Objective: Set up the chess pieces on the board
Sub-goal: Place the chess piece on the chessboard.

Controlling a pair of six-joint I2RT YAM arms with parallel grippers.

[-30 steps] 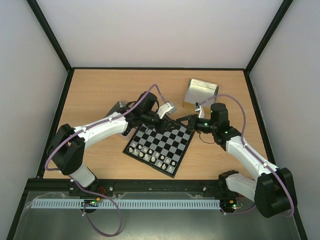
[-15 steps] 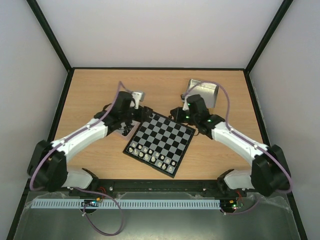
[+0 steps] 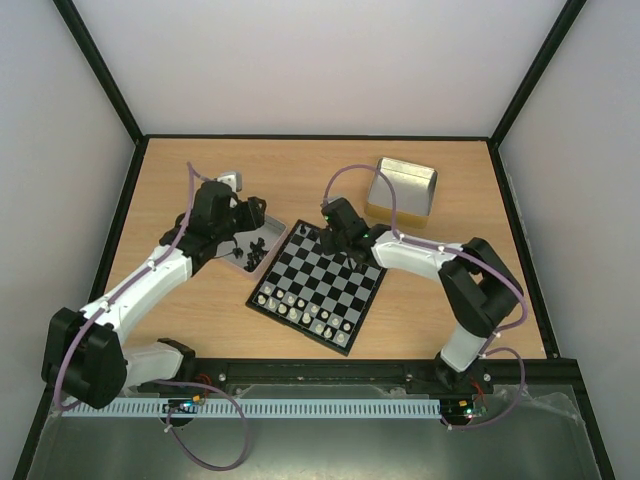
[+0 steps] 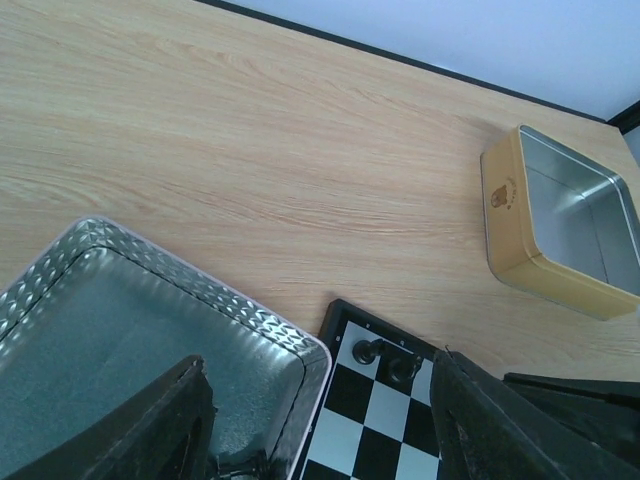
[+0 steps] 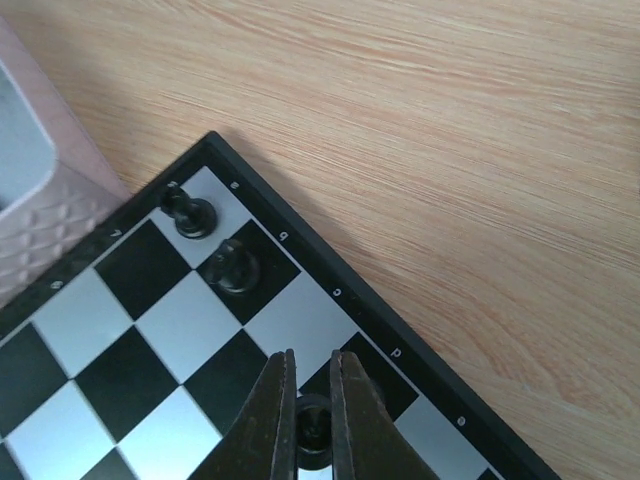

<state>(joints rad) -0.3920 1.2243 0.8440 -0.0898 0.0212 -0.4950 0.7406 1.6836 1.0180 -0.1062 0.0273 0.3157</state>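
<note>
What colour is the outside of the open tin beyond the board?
The tin is mustard yellow outside, silver inside; best in the left wrist view.

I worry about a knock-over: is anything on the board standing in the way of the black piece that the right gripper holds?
Nothing visible does. The right gripper is shut on a black piece over the board; the two placed black pieces stand toward the corner, apart from it.
</note>
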